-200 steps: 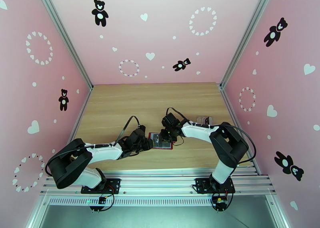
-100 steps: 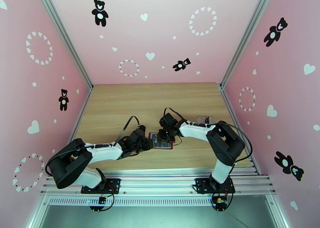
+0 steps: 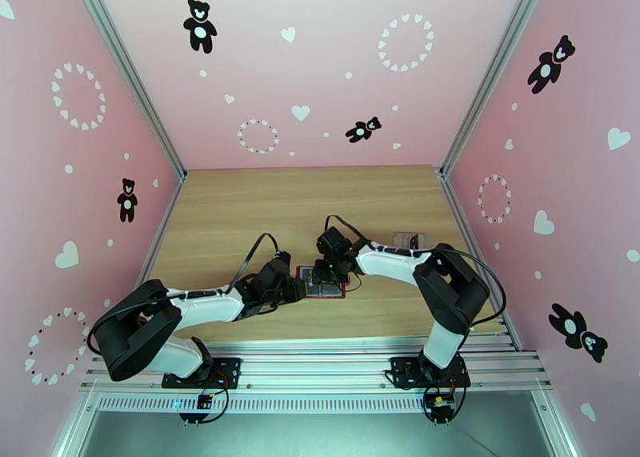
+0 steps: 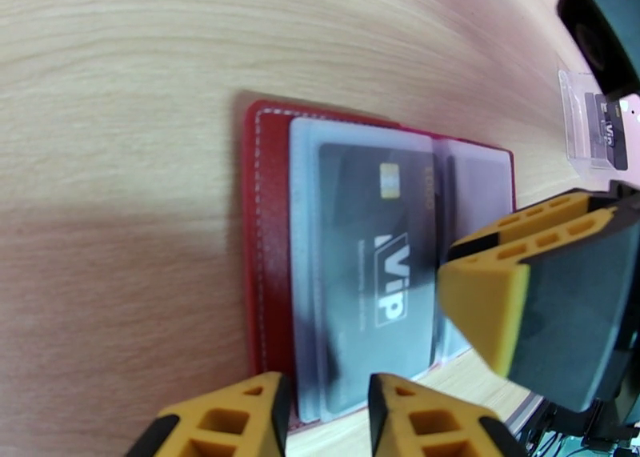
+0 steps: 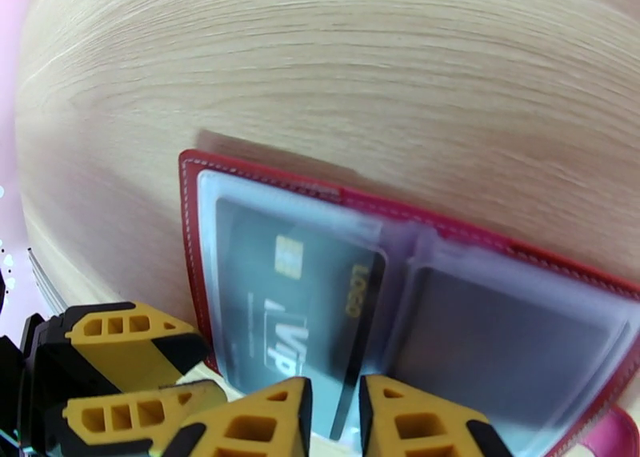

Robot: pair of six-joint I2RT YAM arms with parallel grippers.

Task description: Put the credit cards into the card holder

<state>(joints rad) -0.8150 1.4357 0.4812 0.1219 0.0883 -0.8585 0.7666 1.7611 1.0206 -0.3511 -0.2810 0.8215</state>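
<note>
Card holder [image 5: 189,234] lies open on the desk [image 5: 320,66], and the VIP credit card [image 5: 296,306] seems partly inside its left clear pocket. Your right tool [image 5: 332,422] has a narrow gap w/ the card's edge running into it. Left tool [image 4: 324,414] is the same, at the holder's near edge. Real pinch or not, you cannot tell for both. Risks: card looks a bit skewed, so pushing may jam it or buckle the pocket. If the left tool slips, the holder slides away.

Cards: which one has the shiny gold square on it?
The VIP card, in the wallet's clear pocket. The card in the next pocket looks plain dark.
</note>
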